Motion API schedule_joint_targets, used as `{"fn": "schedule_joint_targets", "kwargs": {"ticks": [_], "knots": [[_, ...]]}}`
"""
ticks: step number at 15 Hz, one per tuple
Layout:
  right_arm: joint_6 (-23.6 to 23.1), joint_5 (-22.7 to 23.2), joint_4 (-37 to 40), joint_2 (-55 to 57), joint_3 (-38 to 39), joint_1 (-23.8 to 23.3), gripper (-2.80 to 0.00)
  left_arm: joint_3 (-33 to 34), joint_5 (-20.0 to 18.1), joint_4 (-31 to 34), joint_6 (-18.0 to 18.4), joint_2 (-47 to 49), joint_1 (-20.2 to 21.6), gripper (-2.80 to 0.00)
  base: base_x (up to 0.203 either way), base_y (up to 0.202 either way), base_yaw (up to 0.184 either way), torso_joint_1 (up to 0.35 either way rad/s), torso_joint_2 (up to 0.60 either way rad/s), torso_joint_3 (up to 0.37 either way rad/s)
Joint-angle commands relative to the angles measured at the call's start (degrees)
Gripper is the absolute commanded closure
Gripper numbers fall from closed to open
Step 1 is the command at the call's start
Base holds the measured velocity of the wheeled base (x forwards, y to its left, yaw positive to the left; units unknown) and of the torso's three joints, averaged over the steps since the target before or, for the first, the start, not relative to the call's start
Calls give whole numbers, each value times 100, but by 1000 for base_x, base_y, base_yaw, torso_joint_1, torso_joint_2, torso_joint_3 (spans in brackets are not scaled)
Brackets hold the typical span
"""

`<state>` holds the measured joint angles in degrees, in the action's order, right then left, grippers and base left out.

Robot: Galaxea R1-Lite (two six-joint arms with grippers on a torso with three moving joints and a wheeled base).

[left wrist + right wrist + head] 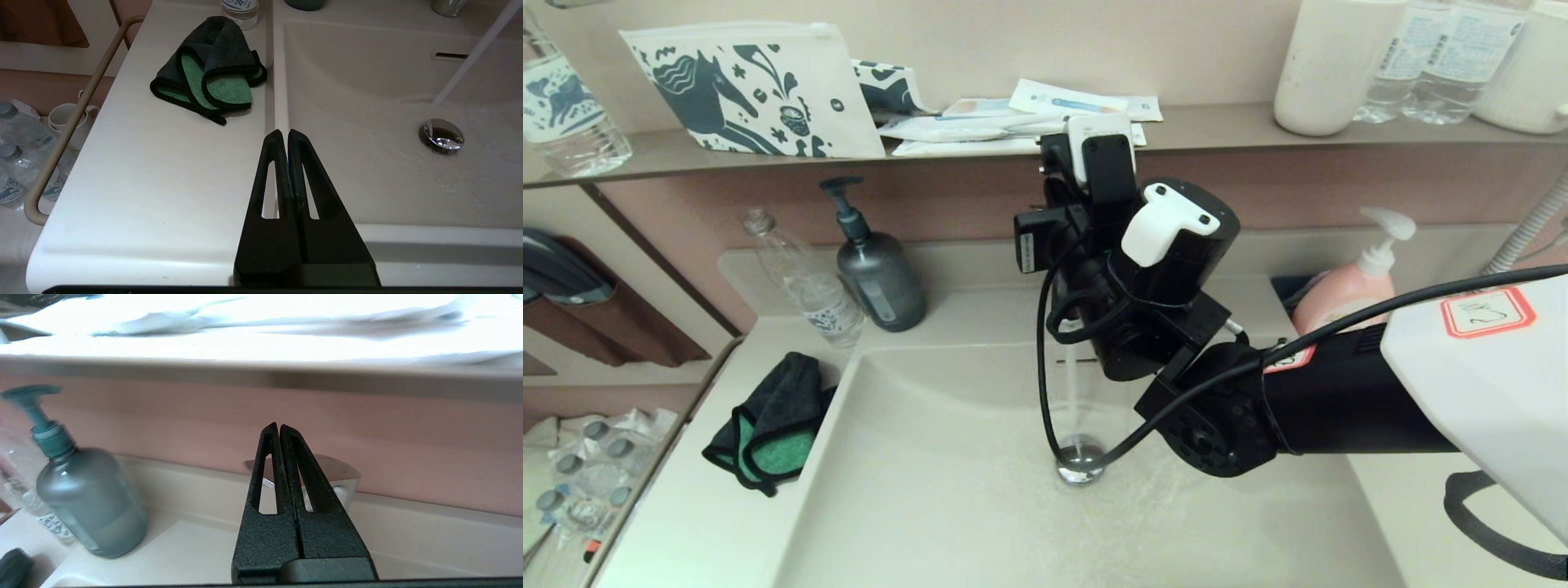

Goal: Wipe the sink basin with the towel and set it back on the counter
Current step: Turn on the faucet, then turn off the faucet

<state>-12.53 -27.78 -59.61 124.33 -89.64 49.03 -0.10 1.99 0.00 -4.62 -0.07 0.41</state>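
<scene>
The dark grey towel (768, 425) with its green inner face lies bunched on the counter (686, 523), right at the left rim of the sink basin (931, 490). Water runs from the tap onto the chrome drain plug (1081, 461). My right arm (1176, 327) reaches over the basin, its fingers hidden in the head view. In the right wrist view the right gripper (278, 426) is shut and empty, just in front of the chrome faucet (343, 477). My left gripper (284, 132) is shut and empty over the basin's front left rim, short of the towel (208, 69).
A grey pump bottle (878, 278) and a clear plastic bottle (805, 282) stand at the back left of the counter. A pink soap dispenser (1347, 282) stands at the back right. The shelf (1217, 122) above holds a pouch, packets and containers. A rail (69, 122) runs along the counter's left side.
</scene>
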Motion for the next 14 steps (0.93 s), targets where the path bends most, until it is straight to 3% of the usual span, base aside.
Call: {"fn": "schedule_joint_targets", "kwargs": {"ticks": [1,14], "knots": [[-12,-8,-15,-23,-1,1,0,1,3,0,-4,7,2,0,0,0,0,0,0,0],[14,10,370,160,8,-113,0,1,3,0,-4,7,2,0,0,0,0,0,0,0]]}}
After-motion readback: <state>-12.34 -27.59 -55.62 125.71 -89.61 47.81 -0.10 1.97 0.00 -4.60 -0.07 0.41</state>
